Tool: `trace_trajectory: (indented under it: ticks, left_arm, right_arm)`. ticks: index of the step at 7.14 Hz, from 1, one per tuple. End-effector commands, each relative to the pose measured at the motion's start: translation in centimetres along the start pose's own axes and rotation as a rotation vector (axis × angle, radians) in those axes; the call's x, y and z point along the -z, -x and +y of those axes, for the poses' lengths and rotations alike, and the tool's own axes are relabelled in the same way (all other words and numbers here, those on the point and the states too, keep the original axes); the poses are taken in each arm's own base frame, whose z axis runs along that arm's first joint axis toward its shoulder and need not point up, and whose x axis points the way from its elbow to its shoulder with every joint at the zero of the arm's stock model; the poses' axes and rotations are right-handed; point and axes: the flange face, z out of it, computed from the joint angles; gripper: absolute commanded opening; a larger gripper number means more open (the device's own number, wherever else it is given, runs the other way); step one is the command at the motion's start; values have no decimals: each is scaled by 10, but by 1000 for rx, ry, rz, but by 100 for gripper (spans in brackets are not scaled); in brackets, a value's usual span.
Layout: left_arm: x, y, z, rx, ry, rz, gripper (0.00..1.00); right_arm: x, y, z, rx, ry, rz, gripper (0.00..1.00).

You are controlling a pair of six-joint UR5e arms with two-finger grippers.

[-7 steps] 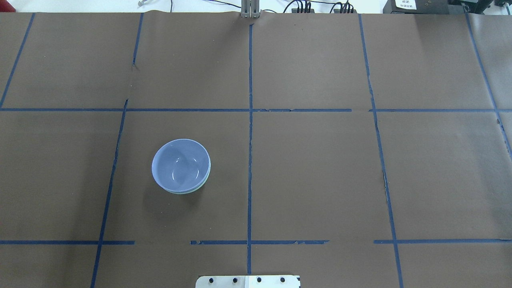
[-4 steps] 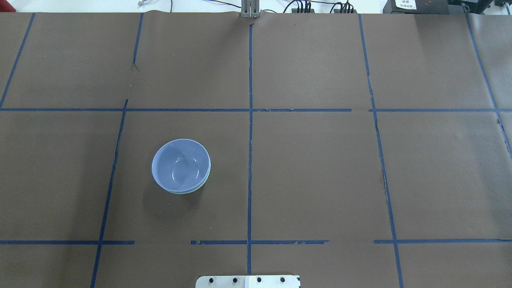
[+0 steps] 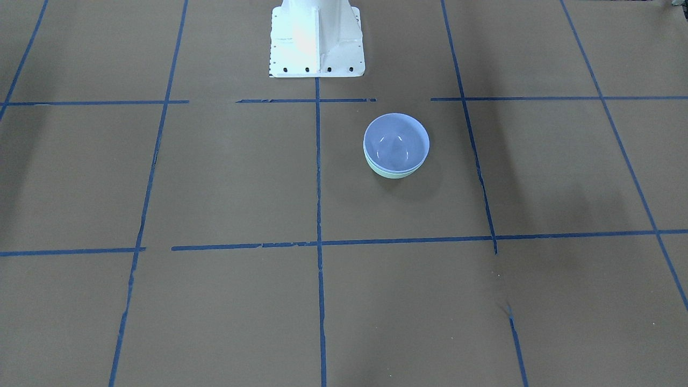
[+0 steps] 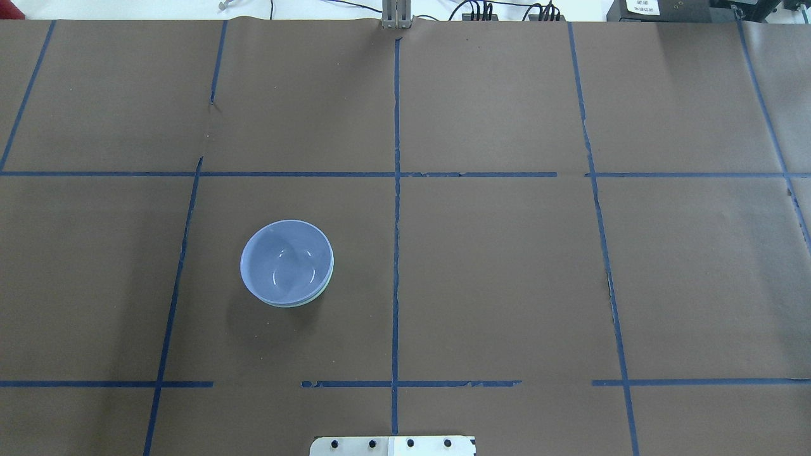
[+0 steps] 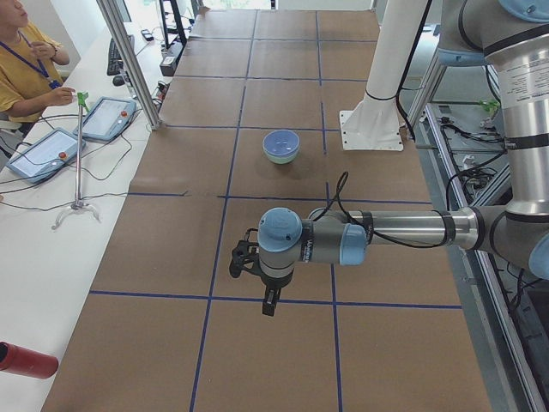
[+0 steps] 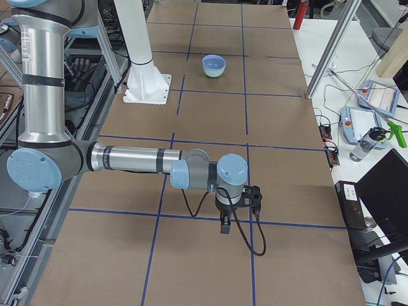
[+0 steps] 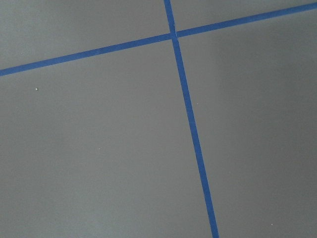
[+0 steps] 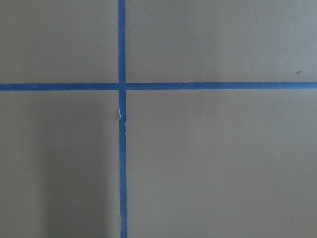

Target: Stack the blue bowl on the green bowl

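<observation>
The blue bowl [image 3: 396,140] sits nested inside the green bowl [image 3: 392,173] on the brown table, on my left side a little ahead of my base. In the overhead view the blue bowl [image 4: 286,261] covers the green bowl [image 4: 319,296] except for a thin rim. Both grippers are far from the bowls, out over the table's ends. The left gripper [image 5: 268,305] shows only in the exterior left view and the right gripper [image 6: 224,226] only in the exterior right view, both pointing down above the paper. I cannot tell if either is open or shut. The wrist views show only paper and blue tape.
My white base [image 3: 316,37] stands at the table's near edge. Blue tape lines grid the brown paper. An operator [image 5: 26,60] sits with tablets [image 5: 107,116] at a side table. A metal post [image 6: 325,57] and a bottle [image 6: 363,145] stand beyond the table's far edge.
</observation>
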Motion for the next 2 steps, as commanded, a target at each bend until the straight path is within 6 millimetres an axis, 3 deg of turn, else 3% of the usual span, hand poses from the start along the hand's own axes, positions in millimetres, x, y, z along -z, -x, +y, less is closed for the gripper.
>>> trace_trajectory:
  ticks: [1, 2]
  left_arm:
    - [0, 0, 0, 1, 1, 2, 100]
    - [-1, 1, 0, 4, 2, 0, 100]
  right_arm:
    - [0, 0, 0, -1, 1, 0, 100]
    - [0, 0, 0, 0, 0, 0, 100]
